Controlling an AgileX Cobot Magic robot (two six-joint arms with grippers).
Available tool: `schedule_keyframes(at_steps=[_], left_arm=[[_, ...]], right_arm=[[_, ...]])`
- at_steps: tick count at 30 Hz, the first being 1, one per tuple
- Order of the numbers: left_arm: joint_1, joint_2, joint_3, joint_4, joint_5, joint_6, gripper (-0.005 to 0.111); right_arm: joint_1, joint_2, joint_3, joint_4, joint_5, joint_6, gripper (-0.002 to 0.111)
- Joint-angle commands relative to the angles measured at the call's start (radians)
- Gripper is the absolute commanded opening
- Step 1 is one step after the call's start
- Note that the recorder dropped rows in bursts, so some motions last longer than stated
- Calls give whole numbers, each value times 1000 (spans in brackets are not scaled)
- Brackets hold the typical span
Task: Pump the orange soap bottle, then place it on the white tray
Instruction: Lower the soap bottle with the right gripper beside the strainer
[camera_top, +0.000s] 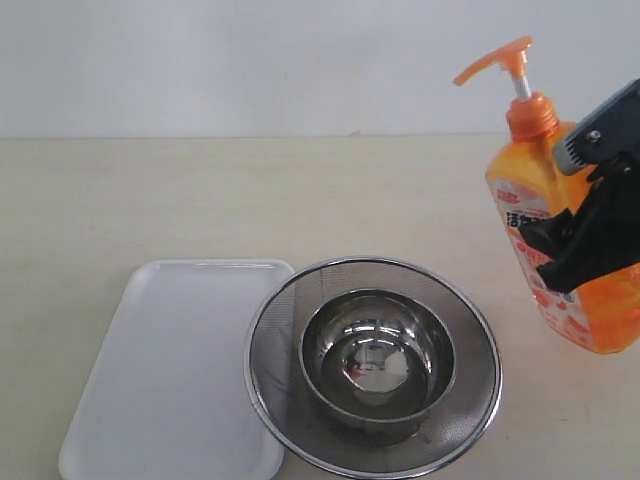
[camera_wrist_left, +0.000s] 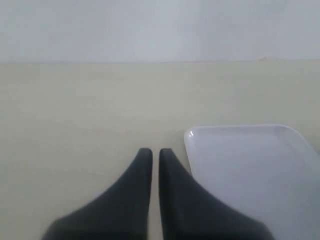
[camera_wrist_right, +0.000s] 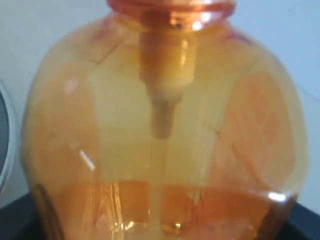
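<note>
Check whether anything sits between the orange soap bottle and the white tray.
Yes. The steel mesh strainer, with a steel bowl inside it, sits between the orange soap bottle and the white tray, its rim reaching the tray's edge.

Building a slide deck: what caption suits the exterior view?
Right tool grips the tilted orange soap bottle beside a strainer holding a bowl; white tray left.

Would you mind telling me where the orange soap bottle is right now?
In the exterior view the orange soap bottle leans at the far right, in the right gripper, beside the strainer.
</note>
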Motion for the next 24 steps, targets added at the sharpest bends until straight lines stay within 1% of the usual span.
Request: schedule_keyframes(at_steps=[1,7,18,24], left_arm=[[2,-2,4,-7,-13,-12,5],[2,-2,4,-7,-13,-12,5],[2,-2,4,-7,-13,-12,5],[2,-2,4,-7,-13,-12,5]], right_arm=[[59,7,-15,-63,13,-9,0],[161,7,-15,-117,13,-9,0],[167,7,-15,-123,-60,-9,0],[167,7,-15,-121,-26,-7,0]])
